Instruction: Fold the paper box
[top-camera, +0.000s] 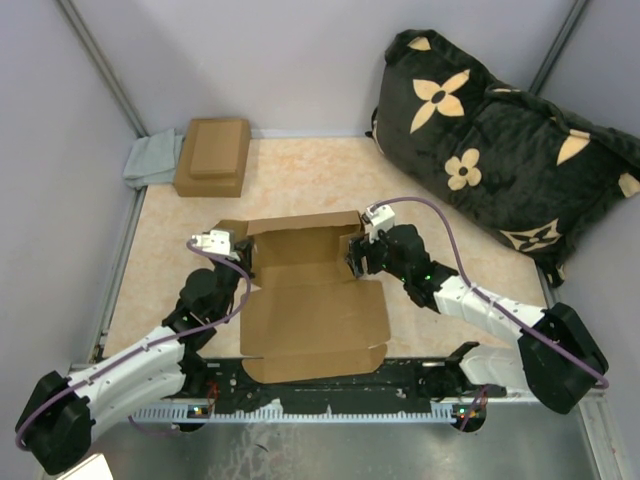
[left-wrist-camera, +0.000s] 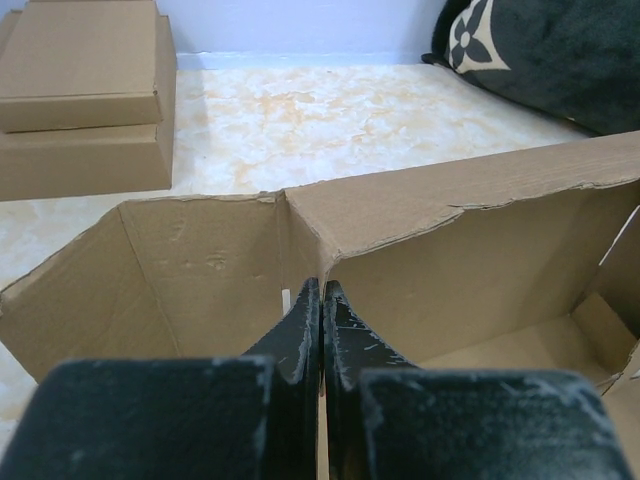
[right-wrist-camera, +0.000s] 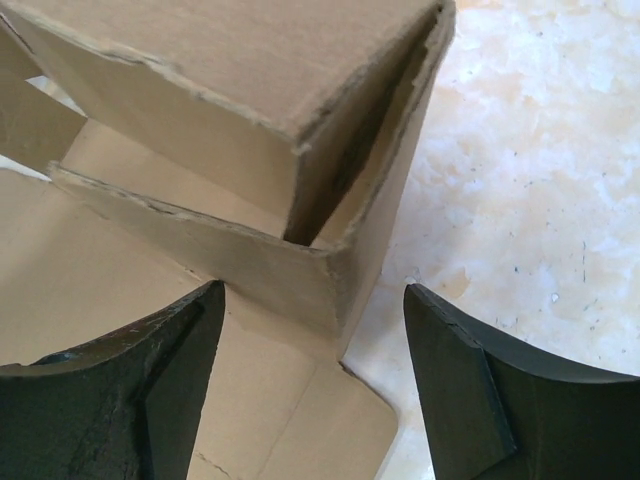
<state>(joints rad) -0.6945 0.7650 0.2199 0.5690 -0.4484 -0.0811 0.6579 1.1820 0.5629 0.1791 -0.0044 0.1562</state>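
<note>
The plain brown corrugated cardboard paper box (top-camera: 315, 310) sits in the middle of the pale mottled surface (top-camera: 300, 180), just ahead of the arm bases. Its far half is stood up into a shallow tray with a back wall and side walls. Its near half lies flat as a wide panel reaching towards the bases. So the sheet as a whole runs near to far, while the tray stretches left to right with one arm at each end.

The left tool (left-wrist-camera: 321, 292) is closed, its two fingers pressed together with the cardboard wall between them. It points at the far-left corner, where the splayed side wall meets the back wall.

The right tool (right-wrist-camera: 312, 295) stands open. A corner at the tray's right end lies directly between its fingers, touching neither as far as I can see. The wall there is doubled, with a gap between the outer layer and the inner flap.

To my eye the next move belongs to the right arm: its corner is already straight ahead and centred, while the left end looks braced.
</note>
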